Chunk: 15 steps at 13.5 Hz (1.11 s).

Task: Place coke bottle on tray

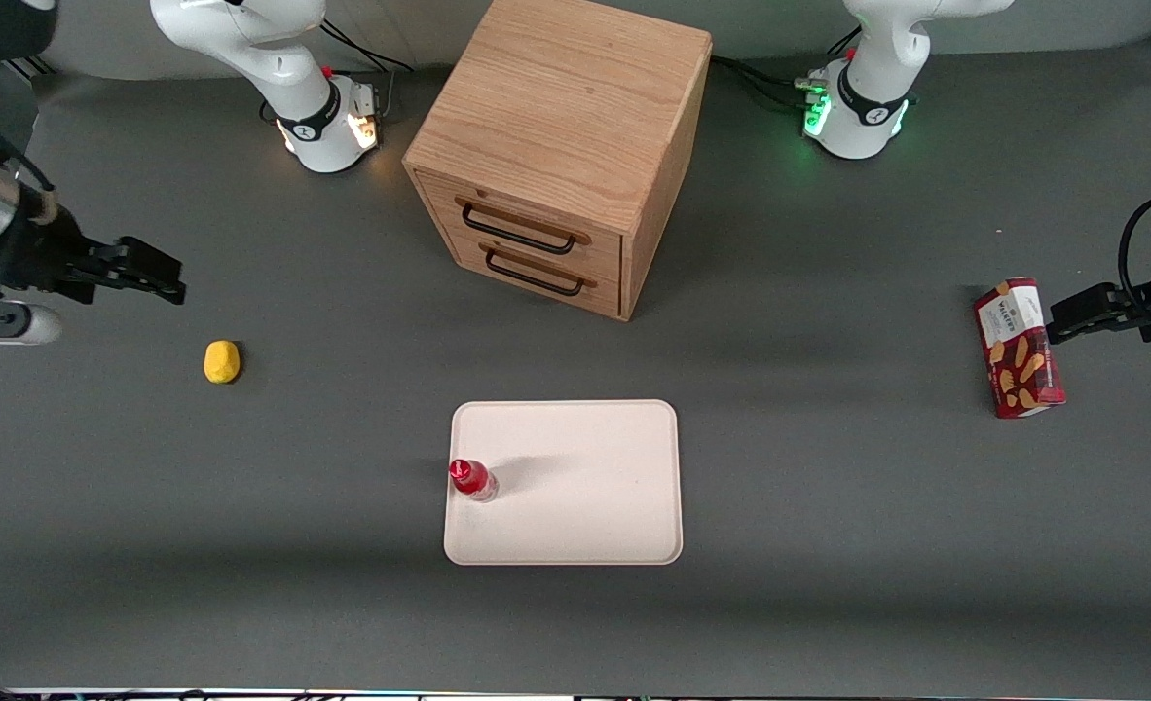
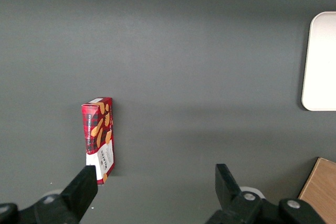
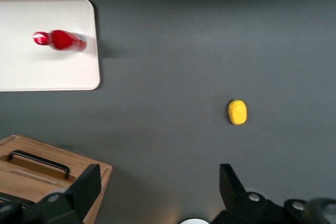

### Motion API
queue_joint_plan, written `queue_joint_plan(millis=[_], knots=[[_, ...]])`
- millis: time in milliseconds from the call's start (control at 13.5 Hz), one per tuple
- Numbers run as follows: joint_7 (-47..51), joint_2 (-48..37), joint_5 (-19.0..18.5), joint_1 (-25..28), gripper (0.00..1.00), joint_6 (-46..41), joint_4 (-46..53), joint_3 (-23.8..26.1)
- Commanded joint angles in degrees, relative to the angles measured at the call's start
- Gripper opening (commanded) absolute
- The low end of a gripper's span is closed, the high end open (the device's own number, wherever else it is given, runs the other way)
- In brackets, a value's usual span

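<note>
The coke bottle (image 1: 471, 479), small and red with a red cap and clear base, stands upright on the pale cream tray (image 1: 585, 526), at the tray's edge toward the working arm's end. It also shows on the tray (image 3: 31, 72) in the right wrist view (image 3: 60, 40). My right gripper (image 1: 152, 273) is open and empty, raised above the table at the working arm's end, well apart from the bottle and tray. Its black fingers (image 3: 84, 187) show with nothing between them.
A yellow lemon-like lump (image 1: 222, 361) lies on the table near my gripper, also in the right wrist view (image 3: 237, 112). A wooden two-drawer cabinet (image 1: 561, 146) stands farther from the front camera than the tray. A red biscuit box (image 1: 1019, 348) lies toward the parked arm's end.
</note>
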Motion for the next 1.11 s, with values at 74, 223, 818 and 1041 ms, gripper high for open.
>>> queue_joint_plan(millis=[74, 223, 818, 1041], knots=[[-9.2, -8.17, 0.76, -0.99, 1.0, 10.36, -15.4, -4.21], [-10.87, -8.89, 0.85, -2.31, 1.0, 12.84, -17.89, -4.3], [-13.96, -7.92, 1.38, -4.34, 1.0, 15.66, -17.28, -3.95], [-12.64, -8.01, 1.38, -4.25, 1.0, 16.28, -17.02, -3.95]])
